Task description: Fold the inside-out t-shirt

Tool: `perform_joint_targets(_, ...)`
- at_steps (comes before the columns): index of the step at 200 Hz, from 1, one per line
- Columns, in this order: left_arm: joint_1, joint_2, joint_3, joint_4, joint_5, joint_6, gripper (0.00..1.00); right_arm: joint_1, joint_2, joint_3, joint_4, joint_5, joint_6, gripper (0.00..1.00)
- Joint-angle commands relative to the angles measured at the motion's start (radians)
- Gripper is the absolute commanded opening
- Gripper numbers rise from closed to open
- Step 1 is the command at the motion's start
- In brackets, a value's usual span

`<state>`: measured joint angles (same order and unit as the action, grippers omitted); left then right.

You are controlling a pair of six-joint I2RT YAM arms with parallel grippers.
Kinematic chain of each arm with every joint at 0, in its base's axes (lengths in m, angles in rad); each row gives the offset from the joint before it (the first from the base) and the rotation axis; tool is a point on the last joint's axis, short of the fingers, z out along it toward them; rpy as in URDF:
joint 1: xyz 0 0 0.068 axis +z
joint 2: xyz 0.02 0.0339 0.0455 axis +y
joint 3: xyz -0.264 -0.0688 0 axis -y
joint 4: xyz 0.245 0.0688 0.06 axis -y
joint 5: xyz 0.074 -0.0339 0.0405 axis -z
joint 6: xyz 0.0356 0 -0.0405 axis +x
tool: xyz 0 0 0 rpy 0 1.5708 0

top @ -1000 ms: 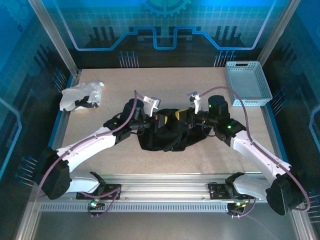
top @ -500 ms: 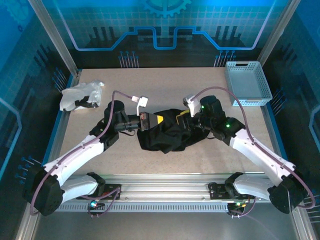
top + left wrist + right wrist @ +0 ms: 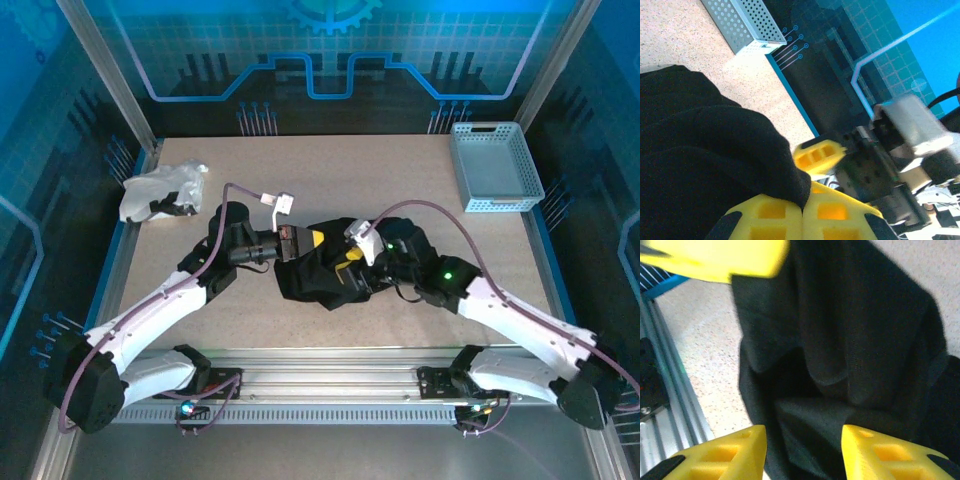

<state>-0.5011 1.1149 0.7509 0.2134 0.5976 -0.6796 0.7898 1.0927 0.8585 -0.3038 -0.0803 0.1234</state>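
The black t-shirt (image 3: 322, 272) hangs bunched from my left gripper above the middle of the table. My left gripper (image 3: 310, 238) sits at the cloth's far left edge, shut on a fold of the shirt (image 3: 715, 150); black cloth is pinched where the yellow fingers (image 3: 840, 212) meet. My right gripper (image 3: 352, 270) hovers over the cloth's middle, open, its yellow fingertips (image 3: 727, 455) spread wide above a dark fold of the shirt (image 3: 850, 340) with nothing held. The yellow tag is hidden.
A clear plastic bag (image 3: 160, 190) lies at the table's far left. A pale blue perforated basket (image 3: 495, 165) stands at the far right corner. A metal rail (image 3: 320, 375) runs along the near edge.
The left gripper rose with the shirt edge, then held still. The right gripper swung left and nearer, from the shirt's right edge to above its middle.
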Motion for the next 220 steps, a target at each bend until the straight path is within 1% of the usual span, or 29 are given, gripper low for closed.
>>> perform_joint_targets(1,0.006,-0.01,0.03,-0.013,-0.01,0.01,0.0,0.011,0.056,0.057,0.051,0.064,0.018,0.43)
perform_joint_targets(32,0.006,-0.013,0.032,-0.021,-0.011,0.011,0.0,0.01,0.111,0.076,0.072,0.06,0.022,0.43)
perform_joint_targets(39,0.006,-0.013,0.032,-0.021,-0.012,0.014,0.0,0.011,0.118,0.074,0.075,0.062,0.025,0.41)
perform_joint_targets(43,0.006,-0.013,0.033,-0.022,-0.012,0.016,0.0,0.011,0.119,0.074,0.077,0.064,0.025,0.37)
perform_joint_targets(53,0.006,-0.011,0.032,-0.021,-0.014,0.018,0.0,0.008,0.124,0.076,0.075,0.07,0.026,0.22)
perform_joint_targets(54,0.006,-0.011,0.032,-0.021,-0.013,0.018,0.0,0.008,0.124,0.076,0.075,0.07,0.026,0.22)
perform_joint_targets(55,0.006,-0.011,0.032,-0.022,-0.014,0.018,0.0,0.009,0.123,0.075,0.073,0.071,0.025,0.19)
perform_joint_targets(59,0.006,-0.011,0.033,-0.022,-0.017,0.018,0.0,0.007,0.122,0.076,0.07,0.075,0.024,0.14)
perform_joint_targets(72,0.006,-0.013,0.032,-0.028,-0.03,0.016,0.0,-0.006,0.1,0.073,0.06,0.059,0.016,0.0)
perform_joint_targets(90,0.011,-0.021,0.03,-0.043,-0.074,0.007,0.0,-0.046,0.032,0.05,0.064,-0.015,0.007,0.0)
perform_joint_targets(122,0.045,-0.039,0.002,-0.015,-0.099,-0.021,0.0,-0.172,-0.12,-0.031,0.132,-0.212,0.048,0.0)
perform_joint_targets(136,0.051,-0.046,-0.001,-0.013,-0.1,-0.022,0.0,-0.196,-0.154,-0.048,0.132,-0.226,0.057,0.0)
perform_joint_targets(151,0.051,-0.046,-0.002,0.0,-0.086,-0.027,0.0,-0.159,-0.137,-0.034,0.088,-0.168,0.045,0.0)
perform_joint_targets(155,0.05,-0.045,-0.002,0.003,-0.083,-0.028,0.0,-0.138,-0.124,-0.027,0.075,-0.14,0.04,0.04)
perform_joint_targets(167,0.051,-0.041,-0.001,0.013,-0.079,-0.032,0.0,-0.065,-0.08,-0.006,0.048,-0.024,0.036,0.24)
perform_joint_targets(172,0.051,-0.041,-0.002,0.015,-0.077,-0.033,0.0,-0.035,-0.064,-0.001,0.045,0.029,0.037,0.3)
perform_joint_targets(181,0.05,-0.038,-0.002,0.02,-0.071,-0.034,0.0,0.012,-0.034,0.004,0.052,0.11,0.046,0.37)
perform_joint_targets(192,0.05,-0.035,-0.001,0.028,-0.063,-0.039,0.0,0.042,0.004,0.012,0.06,0.189,0.069,0.45)
perform_joint_targets(205,0.049,-0.032,0.001,0.038,-0.048,-0.044,0.0,0.052,0.053,0.015,0.054,0.272,0.085,0.5)
perform_joint_targets(210,0.049,-0.031,0.003,0.039,-0.043,-0.046,0.0,0.052,0.072,0.047,0.051,0.301,0.088,0.52)
perform_joint_targets(220,0.048,-0.033,0.002,0.039,-0.031,-0.046,0.0,0.052,0.101,0.057,0.063,0.342,0.082,0.59)
